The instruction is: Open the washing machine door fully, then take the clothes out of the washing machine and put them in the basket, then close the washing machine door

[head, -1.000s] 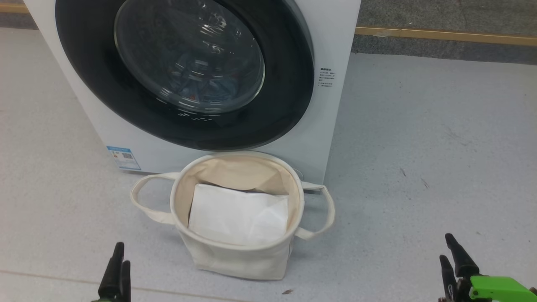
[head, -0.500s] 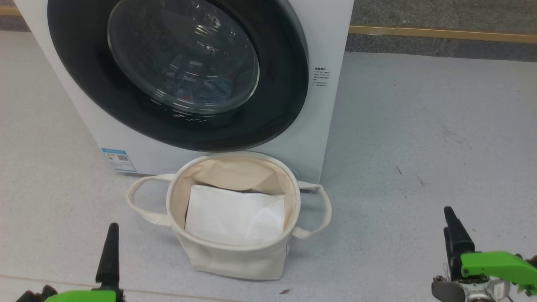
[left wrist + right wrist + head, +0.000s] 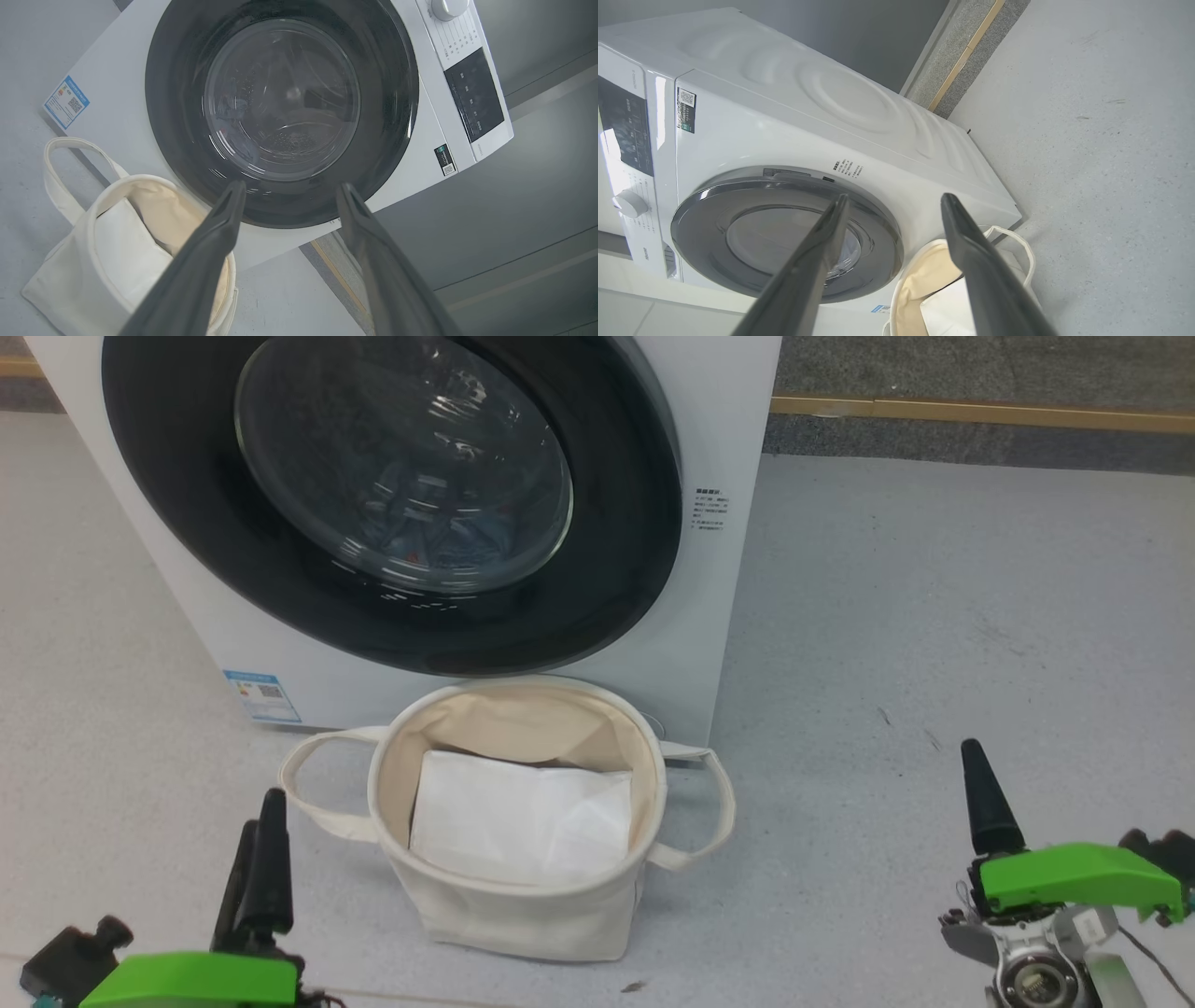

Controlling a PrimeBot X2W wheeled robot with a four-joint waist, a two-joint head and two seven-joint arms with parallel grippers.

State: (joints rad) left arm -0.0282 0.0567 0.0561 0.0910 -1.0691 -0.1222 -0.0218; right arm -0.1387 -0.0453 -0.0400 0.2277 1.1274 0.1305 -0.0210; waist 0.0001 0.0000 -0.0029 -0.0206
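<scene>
While the door (image 3: pixel 401 495) sits shut against the washer (image 3: pixel 728 448), you can see it as a wide glossy black ring around a domed clear window streaked with bright reflections. Through that glass you can make out the clothes (image 3: pixel 439 537) lying low in the drum, a dim bluish heap with a small spot of orange. Their print is too dark to read.

Your washer is a white box with a blue label (image 3: pixel 261 695) at the lower left of its front and a small block of printed text to the right of the door. The left wrist view also shows you a white dial (image 3: pixel 448 7) and a dark control panel (image 3: pixel 472 93).

You will find the basket (image 3: pixel 523 933) upright on the grey floor (image 3: pixel 934 616), close in front of the washer and just below the door. It is round cream canvas with a loop handle on each side. A flat white packet (image 3: pixel 518 821) lies inside it.

Your left pincer (image 3: pixel 290 185) is low and just left of the basket, fingers spread apart with nothing between them. Your right pincer (image 3: pixel 895 198) is well to the basket's right over bare floor, its fingers likewise spread and gripping nothing. Both point toward the washer.
</scene>
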